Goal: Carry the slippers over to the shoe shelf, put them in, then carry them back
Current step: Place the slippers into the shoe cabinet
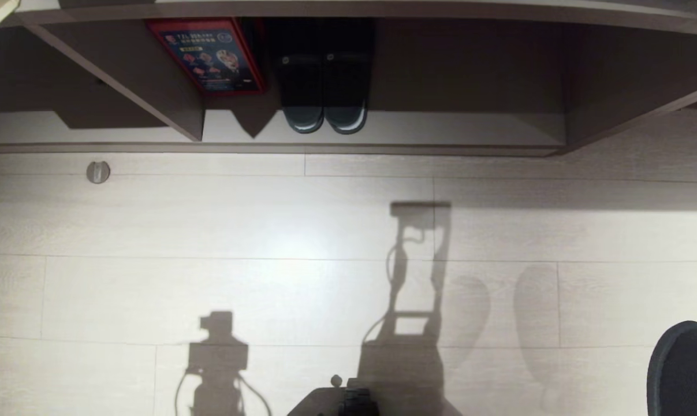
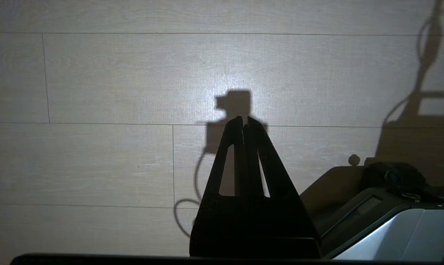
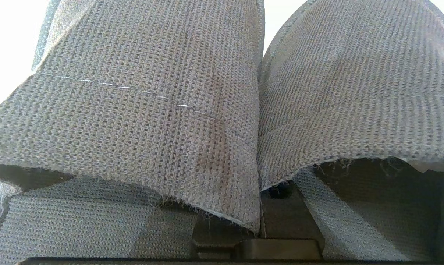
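Note:
The slippers [image 3: 163,110] are grey knitted fabric and fill the right wrist view side by side. My right gripper [image 3: 280,217] is shut on their adjoining inner edges, and its fingertips are hidden inside them. In the head view one rounded end of a slipper [image 1: 683,370] shows at the lower right, above the floor. The shoe shelf [image 1: 469,130] runs along the far wall, its pale base board and slanted divider [image 1: 175,110] in view. My left gripper [image 2: 244,119] hangs shut and empty over the floor.
A dark pair of slides [image 1: 324,81] and a red printed board [image 1: 209,55] stand inside the shelf's middle part. A round metal door stop [image 1: 98,171] sits on the pale plank floor [image 1: 267,289]. My own base [image 2: 391,206] shows at the near edge.

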You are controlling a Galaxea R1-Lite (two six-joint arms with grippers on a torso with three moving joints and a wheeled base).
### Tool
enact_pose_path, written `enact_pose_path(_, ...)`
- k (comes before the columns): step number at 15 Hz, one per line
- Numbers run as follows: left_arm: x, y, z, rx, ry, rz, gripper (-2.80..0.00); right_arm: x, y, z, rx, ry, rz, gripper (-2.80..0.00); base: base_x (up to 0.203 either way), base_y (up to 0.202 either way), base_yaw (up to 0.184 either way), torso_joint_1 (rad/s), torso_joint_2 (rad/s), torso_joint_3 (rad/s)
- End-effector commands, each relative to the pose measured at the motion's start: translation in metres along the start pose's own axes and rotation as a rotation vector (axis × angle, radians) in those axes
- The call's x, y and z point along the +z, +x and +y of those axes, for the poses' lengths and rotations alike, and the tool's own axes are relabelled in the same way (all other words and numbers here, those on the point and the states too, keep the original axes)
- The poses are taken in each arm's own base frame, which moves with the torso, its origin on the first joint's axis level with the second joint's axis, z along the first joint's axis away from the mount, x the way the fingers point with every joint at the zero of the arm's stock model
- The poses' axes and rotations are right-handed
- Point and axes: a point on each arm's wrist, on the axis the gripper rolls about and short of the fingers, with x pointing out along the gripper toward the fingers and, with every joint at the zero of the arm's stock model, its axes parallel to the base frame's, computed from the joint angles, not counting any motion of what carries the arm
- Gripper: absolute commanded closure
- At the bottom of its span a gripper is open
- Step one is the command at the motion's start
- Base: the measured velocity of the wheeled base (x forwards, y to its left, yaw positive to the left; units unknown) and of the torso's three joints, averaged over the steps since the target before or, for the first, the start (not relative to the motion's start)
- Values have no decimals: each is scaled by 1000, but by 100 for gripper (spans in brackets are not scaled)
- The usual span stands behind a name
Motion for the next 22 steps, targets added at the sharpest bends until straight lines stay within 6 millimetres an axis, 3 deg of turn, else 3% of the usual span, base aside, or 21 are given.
enact_pose_path(1,0,0,0,1,-1,2,0,0,0,0,0,0,-2,0,0,0,0,3,2,-203)
enact_pose_path(22,0,0,0,0,-1,2,0,0,0,0,-2,1,-2,0,0,0,0,3,2,-178)
